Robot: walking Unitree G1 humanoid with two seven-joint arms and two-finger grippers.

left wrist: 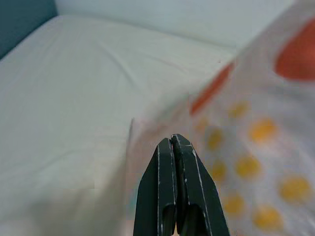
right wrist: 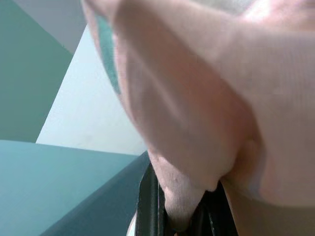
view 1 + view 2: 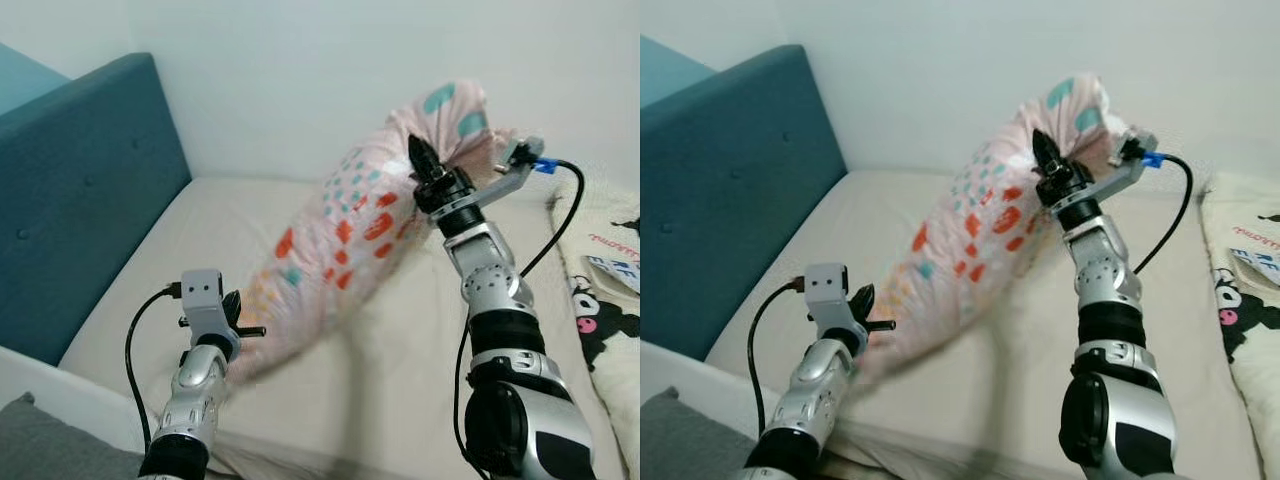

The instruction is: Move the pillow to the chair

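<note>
A pale wall backs a bed (image 3: 300,240) with a cream sheet, and a teal upholstered headboard (image 3: 80,190) runs along the robot's left. On the robot's right lies a white blanket (image 3: 610,300) printed with a black cartoon figure. The pillow (image 3: 360,220), pink with orange, yellow and teal spots, hangs tilted above the mattress, its upper end raised toward the wall and its lower end sagging down near the left arm. The right gripper (image 3: 415,152) is pressed into the pillow's upper part, its jaws clamped on a fold of the fabric. The left gripper (image 1: 173,140) sits just beside the pillow's lower corner, fingers pressed together with nothing between them.
</note>
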